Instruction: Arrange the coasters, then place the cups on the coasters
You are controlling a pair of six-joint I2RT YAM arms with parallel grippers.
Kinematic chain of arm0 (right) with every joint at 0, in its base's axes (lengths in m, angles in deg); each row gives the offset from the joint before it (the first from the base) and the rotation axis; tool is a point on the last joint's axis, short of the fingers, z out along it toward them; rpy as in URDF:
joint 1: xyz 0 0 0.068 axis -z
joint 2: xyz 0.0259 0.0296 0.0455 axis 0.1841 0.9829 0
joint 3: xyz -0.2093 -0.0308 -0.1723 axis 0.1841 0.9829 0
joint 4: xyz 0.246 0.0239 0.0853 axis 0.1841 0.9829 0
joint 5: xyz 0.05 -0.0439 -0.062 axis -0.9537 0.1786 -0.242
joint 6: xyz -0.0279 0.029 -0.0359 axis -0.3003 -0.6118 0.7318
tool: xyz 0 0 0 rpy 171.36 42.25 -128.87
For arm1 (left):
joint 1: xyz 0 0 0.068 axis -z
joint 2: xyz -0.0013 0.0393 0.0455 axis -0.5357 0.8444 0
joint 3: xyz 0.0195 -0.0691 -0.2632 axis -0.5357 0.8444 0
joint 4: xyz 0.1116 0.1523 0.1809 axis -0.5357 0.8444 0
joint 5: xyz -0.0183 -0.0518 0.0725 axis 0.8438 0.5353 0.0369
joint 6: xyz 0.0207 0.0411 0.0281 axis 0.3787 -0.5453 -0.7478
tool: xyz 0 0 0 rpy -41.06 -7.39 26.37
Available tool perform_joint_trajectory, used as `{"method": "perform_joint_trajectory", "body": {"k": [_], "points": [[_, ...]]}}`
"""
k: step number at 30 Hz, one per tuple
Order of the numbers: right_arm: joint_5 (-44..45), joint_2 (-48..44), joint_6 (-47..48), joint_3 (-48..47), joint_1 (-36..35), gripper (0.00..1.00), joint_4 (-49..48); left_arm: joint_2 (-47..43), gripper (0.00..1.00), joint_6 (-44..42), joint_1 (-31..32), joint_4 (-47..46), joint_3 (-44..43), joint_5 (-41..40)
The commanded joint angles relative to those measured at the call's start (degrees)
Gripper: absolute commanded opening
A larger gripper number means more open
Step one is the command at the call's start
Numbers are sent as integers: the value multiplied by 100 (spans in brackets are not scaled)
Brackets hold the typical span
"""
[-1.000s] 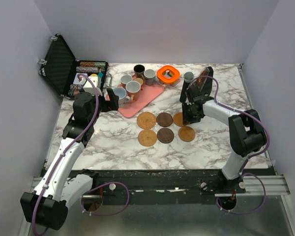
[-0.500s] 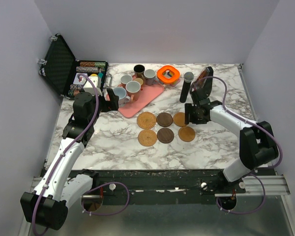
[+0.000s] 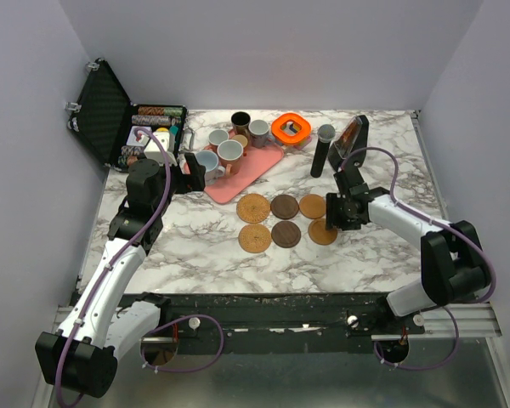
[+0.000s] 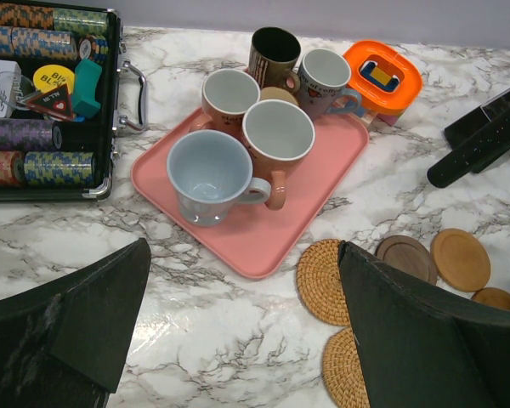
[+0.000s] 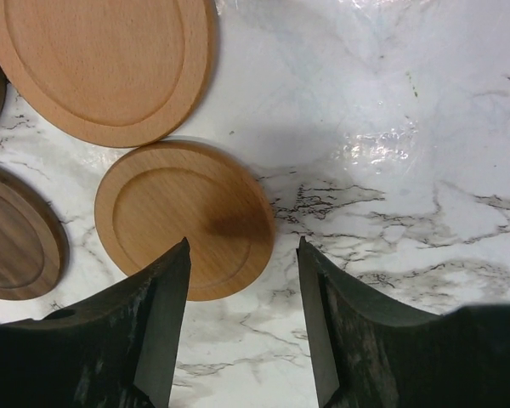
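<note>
Coasters (image 3: 286,233) sit in a two-by-three grid, one spot per cup I guess. Right gripper (image 5: 242,246) hangs empty, jaws apart, over the near-right one; left gripper (image 4: 244,246) gapes wide facing cups (image 4: 278,136) on a pink tray (image 4: 316,189).

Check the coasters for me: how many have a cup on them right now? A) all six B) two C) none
C: all six coasters lie bare in two rows of three, while the cups are clustered at the pink tray.
</note>
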Motion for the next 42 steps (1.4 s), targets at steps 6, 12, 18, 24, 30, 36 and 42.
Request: {"method": "perform_joint_trajectory", "body": {"k": [6, 12, 18, 24, 30, 36, 42], "points": [[-263, 340, -50, -18, 41, 52, -73, -54, 99, 49, 28, -108, 50, 75], [-341, 429, -15, 61, 41, 47, -91, -37, 99, 49, 37, -108, 50, 75], [-551, 560, 108, 78, 32, 40, -3, -46, 99, 49, 37, -108, 50, 84], [-675, 482, 47, 210, 23, 36, -64, -37, 99, 49, 37, -108, 50, 75], [-869, 446, -181, 237, -12, 35, -231, -46, 99, 49, 37, -108, 50, 75], [-843, 499, -260, 219, -39, 35, -249, -55, 99, 40, 37, -91, 50, 75], [-851, 464, -304, 228, -82, 34, -275, -55, 99, 40, 37, -100, 50, 75]]}}
